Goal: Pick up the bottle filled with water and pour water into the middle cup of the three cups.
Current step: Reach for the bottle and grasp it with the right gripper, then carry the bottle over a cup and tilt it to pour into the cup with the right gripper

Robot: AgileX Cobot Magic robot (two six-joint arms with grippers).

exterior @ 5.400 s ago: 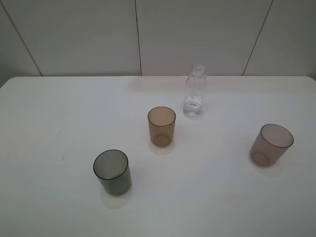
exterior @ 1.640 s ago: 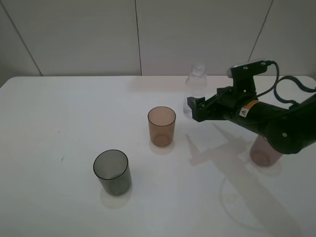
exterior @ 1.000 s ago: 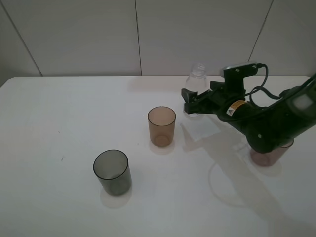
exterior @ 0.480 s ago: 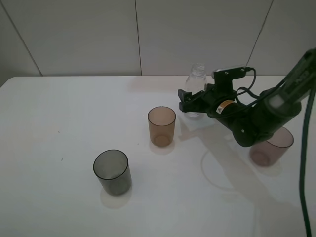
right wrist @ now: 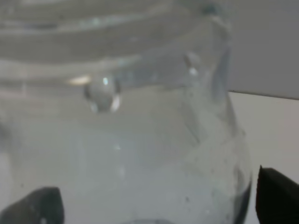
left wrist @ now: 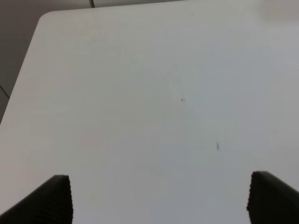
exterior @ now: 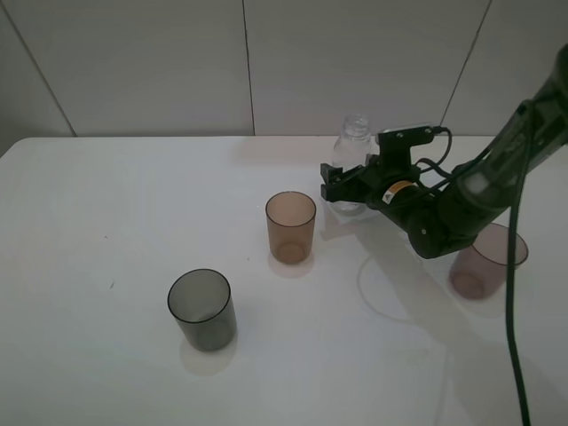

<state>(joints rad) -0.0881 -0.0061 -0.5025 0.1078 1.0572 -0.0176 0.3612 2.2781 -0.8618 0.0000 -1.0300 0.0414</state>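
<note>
The right gripper (exterior: 343,185) straddles the lower body of the clear bottle (exterior: 354,142), jaws open with a finger on either side, probably set low for a steady hold when tipping. The bottle stands upright just behind the amber middle cup (exterior: 290,226), near enough for a short carry

A plain white surface (left wrist: 140,70) fills the frame, marked by a few tiny dark specks (left wrist: 217,146). One rounded corner (left wrist: 44,18) meets a darker background. The left claw (left wrist: 161,200) hangs over it, its two black ribbed fingertips (left wrist: 55,198) spread wide apart.
</note>
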